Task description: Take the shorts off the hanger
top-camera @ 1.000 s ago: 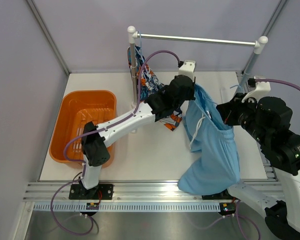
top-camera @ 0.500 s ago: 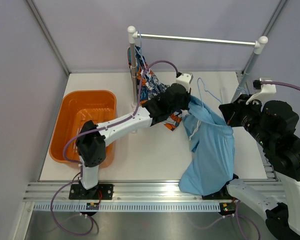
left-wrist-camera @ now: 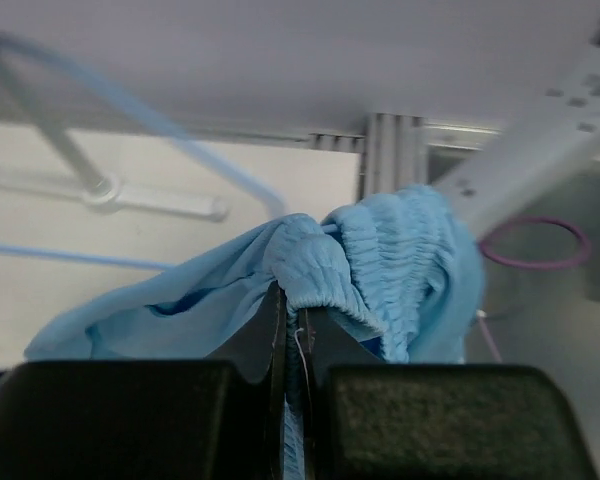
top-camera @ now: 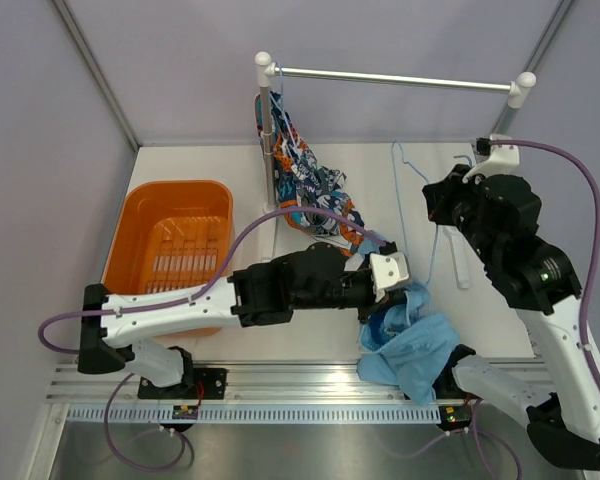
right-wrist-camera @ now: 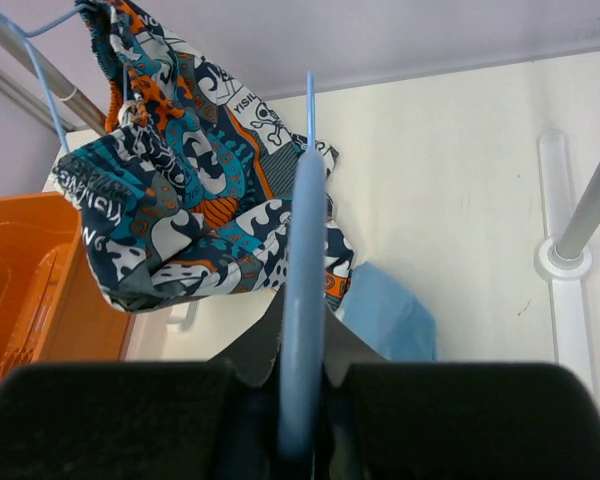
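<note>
The light blue shorts point(top-camera: 412, 340) are held up bunched near the table's front edge, with the hanger's lower end still in them. My left gripper point(top-camera: 386, 298) is shut on their gathered waistband point(left-wrist-camera: 315, 265), with cloth pinched between the jaws point(left-wrist-camera: 295, 300). The light blue hanger point(top-camera: 410, 162) is held up at the right by my right gripper point(top-camera: 436, 207), which is shut on its wire point(right-wrist-camera: 305, 250). The navy, orange and teal printed shorts point(top-camera: 305, 185) hang from the rack's left end, also seen in the right wrist view point(right-wrist-camera: 180, 215).
An orange basket point(top-camera: 170, 250) sits at the left of the table. The white rack point(top-camera: 395, 78) spans the back, with posts at both ends and a white foot point(right-wrist-camera: 565, 260) on the table. The grooved rail point(top-camera: 280, 385) runs along the near edge.
My left gripper pulled the light blue shorts toward the near edge, not yet off the hanger. My right gripper moved back with the hanger, which now shows more of its wire.
</note>
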Motion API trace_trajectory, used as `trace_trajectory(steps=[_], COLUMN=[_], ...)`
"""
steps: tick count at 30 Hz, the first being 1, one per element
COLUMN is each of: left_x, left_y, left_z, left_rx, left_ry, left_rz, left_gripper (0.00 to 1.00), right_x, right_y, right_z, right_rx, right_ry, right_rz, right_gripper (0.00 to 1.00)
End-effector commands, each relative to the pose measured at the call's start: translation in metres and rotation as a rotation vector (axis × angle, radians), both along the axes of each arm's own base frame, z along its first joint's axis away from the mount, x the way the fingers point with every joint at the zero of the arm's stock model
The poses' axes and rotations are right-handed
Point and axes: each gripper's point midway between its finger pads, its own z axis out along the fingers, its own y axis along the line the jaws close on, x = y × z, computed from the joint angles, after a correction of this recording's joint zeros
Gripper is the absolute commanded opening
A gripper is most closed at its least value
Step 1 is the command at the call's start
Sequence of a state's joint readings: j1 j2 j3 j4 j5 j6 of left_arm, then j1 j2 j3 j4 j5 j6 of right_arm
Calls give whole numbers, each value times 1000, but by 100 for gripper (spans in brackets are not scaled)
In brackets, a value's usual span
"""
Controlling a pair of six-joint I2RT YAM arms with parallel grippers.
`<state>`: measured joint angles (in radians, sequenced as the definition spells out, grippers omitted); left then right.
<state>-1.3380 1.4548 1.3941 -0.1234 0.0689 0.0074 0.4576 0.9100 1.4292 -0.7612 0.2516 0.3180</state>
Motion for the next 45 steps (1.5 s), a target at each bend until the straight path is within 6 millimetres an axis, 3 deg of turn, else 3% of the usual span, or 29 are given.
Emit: trace_trajectory(steps=[1,3,7,10,13,14,15,18,19,21,24,29,34,37,38,41,42,45], left_x=[-40,-46,-54,-39,-3,17,24,47,53,64,78,71,64,68,70,75,76,83], left_y=[18,26,56,82,116,132,151,192,225,264,320,395,434,431,427,411,406,397], left_z=[29,36,63,90,129,142,174,230,272,316,349,405,419,405,396,342,316,277], left_rx=[-25,-42,-87,-148,-231,-244,-293,-336,-428,-538,-578,-723,-759,-718,-705,-684,-654,-612], left_ry=[-73,-60,-88,-127,-178,-210,-231,-308,-317,-385,-487,-586,-645,-636,-623,-536,-523,-440], left_rz=[-188,-192,-209,-97,144,272,335,517,610,757,986,1161,1242,1264,1257,1222,1206,1217], left_gripper=[0,0,0,0,0,0,0,0,0,0,0,0,0,0,0,0,0,0], right_x=[26,35,46,46,43,42,41,38,38,36,34,32,33,35,35,35,34,36], right_y=[2,-1,-27,-31,-27,-27,-28,-31,-32,-33,-32,-33,-31,-28,-27,-25,-25,-23], right_z=[27,30,43,60,70,72,70,66,66,66,68,66,65,62,59,51,52,44], right_rx=[51,37,-21,-18,1,3,0,-9,-11,-12,-11,-28,-36,-34,-34,-30,-23,-27], right_ry=[-99,-98,-114,-140,-158,-159,-151,-145,-144,-143,-145,-134,-130,-122,-116,-107,-114,-98], right_rz=[-68,-101,-260,-275,-251,-249,-251,-257,-259,-259,-249,-244,-235,-224,-221,-213,-212,-204], right_gripper=[0,0,0,0,0,0,0,0,0,0,0,0,0,0,0,0,0,0])
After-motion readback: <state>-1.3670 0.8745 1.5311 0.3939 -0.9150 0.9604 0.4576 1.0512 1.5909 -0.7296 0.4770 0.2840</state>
